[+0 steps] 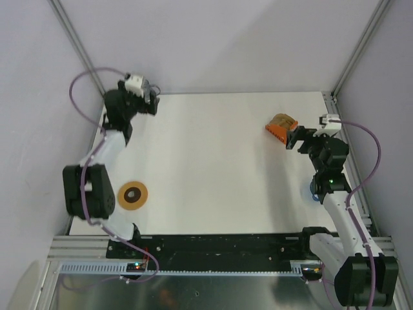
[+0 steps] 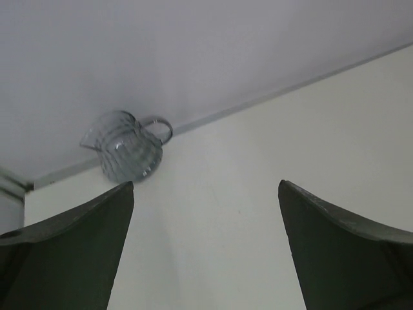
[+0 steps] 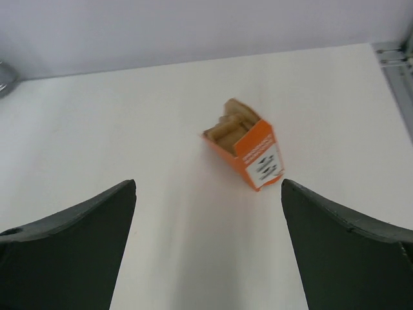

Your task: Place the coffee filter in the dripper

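- The white table (image 1: 213,161) stretches wide to the left of the orange box (image 1: 281,127), the only bright object at its far right.
- The left arm (image 1: 97,168) reaches far to the left of the box. The left gripper (image 2: 205,187) is spread wide with nothing between its fingers, and it faces a clear ribbed jug (image 2: 126,154) by the back wall.
- The right arm (image 1: 335,194) stands just right of the box. The right gripper (image 3: 208,184) hangs a little short of it, jaws parted and empty, and the wrist view shows the box between them.
- A flat orange ring (image 1: 132,196) lies well to the left of the box and nearer the arm bases.
- A sliver of blue, probably the dripper (image 1: 313,192), shows nearer than the box, tucked beside the right forearm and mostly hidden.
- No coffee filter lies loose. The only ones in sight are the stacked brown filters (image 3: 231,124) poking from the box's open mouth.
- A filter is likely to be light, limp and quick to crease, and the sheets may cling together. The best hold is probably a gentle pinch on the exposed rounded edge of the top sheet. The box looks light enough to slide or tip if tugged.
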Controlling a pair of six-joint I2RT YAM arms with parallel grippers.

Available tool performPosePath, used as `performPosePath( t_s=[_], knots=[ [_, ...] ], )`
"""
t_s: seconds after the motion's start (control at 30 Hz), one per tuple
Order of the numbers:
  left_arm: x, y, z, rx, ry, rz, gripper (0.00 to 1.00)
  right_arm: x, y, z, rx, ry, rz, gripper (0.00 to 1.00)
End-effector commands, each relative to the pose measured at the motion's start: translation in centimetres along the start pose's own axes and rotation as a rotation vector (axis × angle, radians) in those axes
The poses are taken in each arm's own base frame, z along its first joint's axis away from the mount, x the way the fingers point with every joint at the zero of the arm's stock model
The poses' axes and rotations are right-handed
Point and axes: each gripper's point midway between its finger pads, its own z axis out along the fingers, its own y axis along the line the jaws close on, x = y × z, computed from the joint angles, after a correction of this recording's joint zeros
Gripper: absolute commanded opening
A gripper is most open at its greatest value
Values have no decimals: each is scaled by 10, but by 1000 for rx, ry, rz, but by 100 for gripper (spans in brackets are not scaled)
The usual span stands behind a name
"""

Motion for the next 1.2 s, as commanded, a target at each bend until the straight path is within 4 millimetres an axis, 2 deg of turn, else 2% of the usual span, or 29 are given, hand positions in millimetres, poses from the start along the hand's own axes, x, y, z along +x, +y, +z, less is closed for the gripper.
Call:
performPosePath(
  t_s=[0.0,0.1,0.37,0.4,0.47,0.6,0.73,0.8,0.9,1.17],
  knots=[
    [21,7,36,110,255,9,97,0,32,-9,-115,60,-29,99],
    [29,29,66,63,300,39,96,2,44,-11,-157,75,-59,99],
    [8,81,150,6,231,251,99,7,65,-18,-191,111,-116,99],
    [17,84,160,9,242,284,99,11,67,-20,-190,128,-128,99],
    [22,92,173,9,242,363,100,14,69,-23,-180,145,-142,99],
    [50,97,184,43,287,516,100,17,73,-26,-177,160,-183,99],
    [77,98,184,90,333,593,100,21,70,-24,-139,170,-193,100],
    [82,101,185,101,331,592,100,26,72,-22,-136,188,-197,99],
    [78,110,192,77,310,578,100,32,76,-20,-144,215,-221,99],
    [105,124,204,47,338,600,99,29,82,-16,-142,214,-265,99]
  ],
)
